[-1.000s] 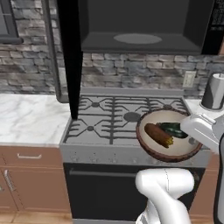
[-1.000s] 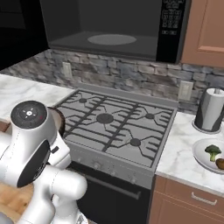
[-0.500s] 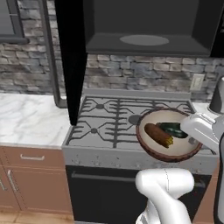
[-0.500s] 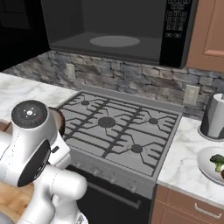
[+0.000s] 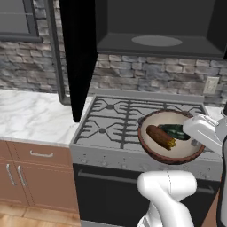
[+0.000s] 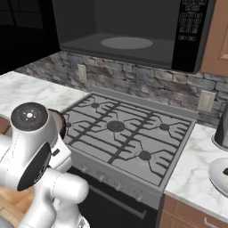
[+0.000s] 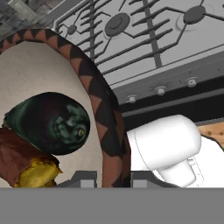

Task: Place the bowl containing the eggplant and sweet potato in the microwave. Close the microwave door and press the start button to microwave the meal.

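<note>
The dark-brown bowl (image 5: 170, 158) hangs tilted over the stove's front right corner, below the microwave (image 5: 155, 26). Inside it lie the reddish sweet potato (image 5: 160, 136) and the dark eggplant (image 5: 175, 131). My gripper (image 5: 191, 137) is shut on the bowl's right rim. In the hand view the patterned rim of the bowl (image 7: 103, 109) runs down between my gripper (image 7: 113, 179), with the eggplant (image 7: 50, 122) and the sweet potato (image 7: 24, 164) just inside it. The microwave door (image 5: 80, 53) stands swung open on the left, baring the cavity and the glass turntable (image 5: 156, 41). The keypad (image 6: 189, 20) is on the microwave's right side.
A gas stove (image 5: 115, 119) with dark grates lies under the microwave, oven front below. Marble counter (image 5: 31, 115) runs to its left. On the right counter stand a paper towel roll on its holder (image 6: 221, 129) and a white bowl (image 6: 220, 176).
Both base views have slid, with the scene drifting to the right, so the camera has moved. The bowl stays in my grip at the same place relative to the arm.
</note>
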